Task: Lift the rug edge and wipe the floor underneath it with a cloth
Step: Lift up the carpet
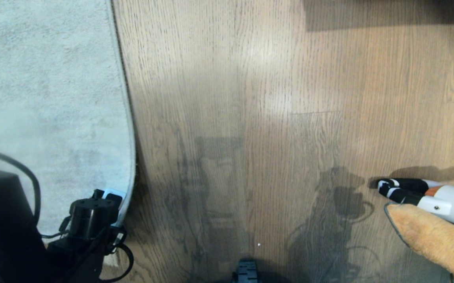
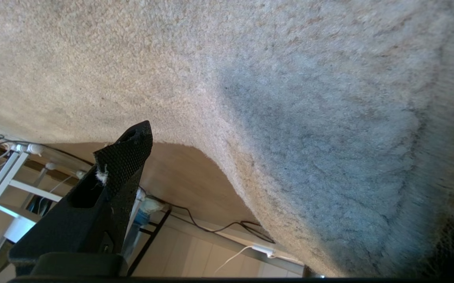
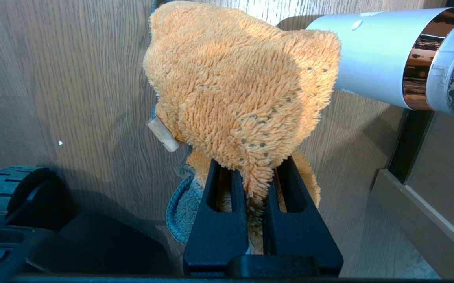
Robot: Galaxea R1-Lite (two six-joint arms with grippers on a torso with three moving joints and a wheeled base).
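Left gripper (image 2: 195,165), spread, mostly cut off; rug edge (image 1: 129,157) hides floor (image 1: 250,118). Right gripper (image 3: 255,184) pinches cloth (image 3: 242,86) beside a white cylindrical appliance (image 3: 372,59).

Rug edge (image 1: 126,118): pale grey pile, curved border lying on the floor (image 1: 270,98). Floor: grey-brown wood-grain planks. Cloth (image 3: 235,94): orange-tan, fuzzy, bunched

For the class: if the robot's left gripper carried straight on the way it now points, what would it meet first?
Most likely the rug edge: in the left wrist view the open left gripper faces the pale pile close ahead, one finger beside the border. Depth is unclear, so contact cannot be judged.
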